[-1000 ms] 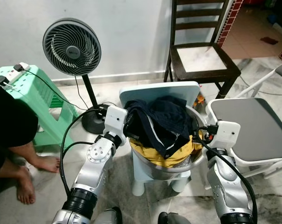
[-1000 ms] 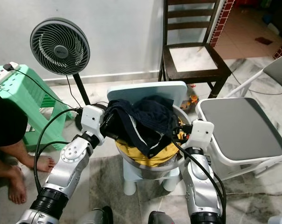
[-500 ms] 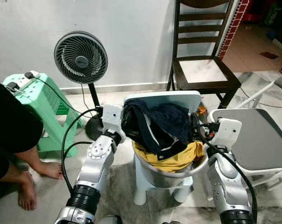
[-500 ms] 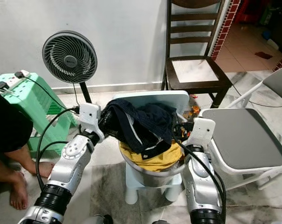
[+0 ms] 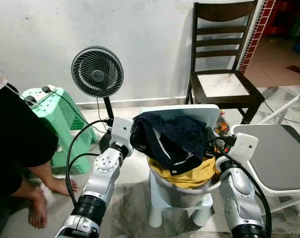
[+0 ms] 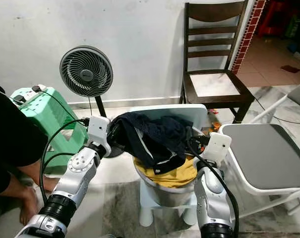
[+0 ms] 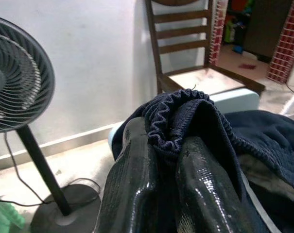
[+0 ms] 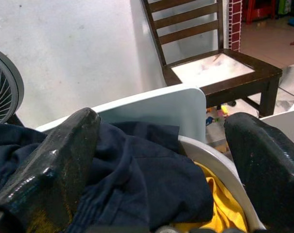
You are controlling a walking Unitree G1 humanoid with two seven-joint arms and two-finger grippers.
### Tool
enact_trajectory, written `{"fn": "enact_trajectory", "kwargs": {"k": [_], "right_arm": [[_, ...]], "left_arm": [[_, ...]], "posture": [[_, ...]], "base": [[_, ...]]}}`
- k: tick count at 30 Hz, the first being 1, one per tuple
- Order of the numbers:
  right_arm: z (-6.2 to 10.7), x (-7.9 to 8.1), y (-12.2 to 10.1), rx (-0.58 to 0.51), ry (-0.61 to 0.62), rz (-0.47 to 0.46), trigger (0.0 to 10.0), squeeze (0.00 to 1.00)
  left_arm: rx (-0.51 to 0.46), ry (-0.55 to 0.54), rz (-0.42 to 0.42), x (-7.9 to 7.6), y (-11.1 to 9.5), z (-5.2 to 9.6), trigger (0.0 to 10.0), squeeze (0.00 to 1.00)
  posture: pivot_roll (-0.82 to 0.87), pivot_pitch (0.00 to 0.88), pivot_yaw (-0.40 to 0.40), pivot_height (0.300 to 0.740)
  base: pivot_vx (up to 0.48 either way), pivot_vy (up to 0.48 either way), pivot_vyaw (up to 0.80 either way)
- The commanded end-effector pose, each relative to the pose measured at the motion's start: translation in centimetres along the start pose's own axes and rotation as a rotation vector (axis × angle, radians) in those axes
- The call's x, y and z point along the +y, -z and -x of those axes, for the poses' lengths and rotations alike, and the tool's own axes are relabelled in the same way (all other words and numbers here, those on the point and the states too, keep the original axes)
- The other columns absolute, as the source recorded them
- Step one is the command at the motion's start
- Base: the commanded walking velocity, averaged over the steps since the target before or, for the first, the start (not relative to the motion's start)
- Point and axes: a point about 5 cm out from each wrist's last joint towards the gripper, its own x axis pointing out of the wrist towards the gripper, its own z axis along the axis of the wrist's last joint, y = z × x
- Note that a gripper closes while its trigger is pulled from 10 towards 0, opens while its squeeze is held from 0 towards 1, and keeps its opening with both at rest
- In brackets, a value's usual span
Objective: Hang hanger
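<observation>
A navy garment with an elastic waistband lies heaped over yellow cloth in a metal basin. The basin rests on a small pale stool in front of me. My left gripper is at the heap's left side, shut on the navy waistband, which bunches over both black fingers. My right gripper sits at the basin's right rim, open. Its two fingers stand wide apart with the navy cloth and the basin's rim beyond them.
A standing fan and a green plastic stool are at the back left. A person sits on the left, both bare feet on the floor. A dark wooden chair stands behind, a grey folding chair at the right.
The whole picture has slid down and to the right, so the camera has moved. Both grippers keep their places at the basin, and the left one still holds the navy garment.
</observation>
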Motion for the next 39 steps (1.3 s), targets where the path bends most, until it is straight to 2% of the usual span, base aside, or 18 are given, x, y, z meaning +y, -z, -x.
{"fn": "enact_trajectory", "kwargs": {"k": [1, 18, 23, 31, 39], "right_arm": [[-0.1, 0.0, -0.2, -0.009, 0.006, -0.011, 10.0, 0.0], [0.0, -0.2, -0.4, -0.006, -0.021, 0.023, 10.0, 0.0], [0.2, -0.3, -0.5, -0.01, -0.015, 0.028, 10.0, 0.0], [0.5, -0.7, -0.6, -0.015, 0.0, 0.034, 10.0, 0.0], [0.5, -1.0, -0.7, -0.011, 0.0, 0.045, 10.0, 0.0]], "left_arm": [[-0.028, -0.029, -0.007, 0.6, -0.7, -0.3, 10.0, 0.0], [-0.034, -0.01, 0.011, -0.3, 0.0, 0.0, 10.0, 0.0], [-0.037, 0.009, 0.027, -0.4, -0.1, 0.0, 10.0, 0.0], [-0.051, 0.112, 0.065, -1.5, -0.3, 0.0, 10.0, 0.0], [-0.063, 0.113, 0.064, -1.9, -0.4, -0.1, 10.0, 0.0]], "posture": [[0.02, 0.004, 0.054, 0.74], [0.02, 0.052, 0.032, 0.74], [0.01, 0.057, 0.035, 0.74], [-0.01, 0.065, 0.037, 0.74], [-0.01, 0.064, 0.032, 0.74]], "base": [[0.0, 0.0, 0.0], [0.0, 0.0, 0.0], [0.0, 0.0, 0.0], [0.0, 0.0, 0.0], [0.0, 0.0, 0.0]]}}
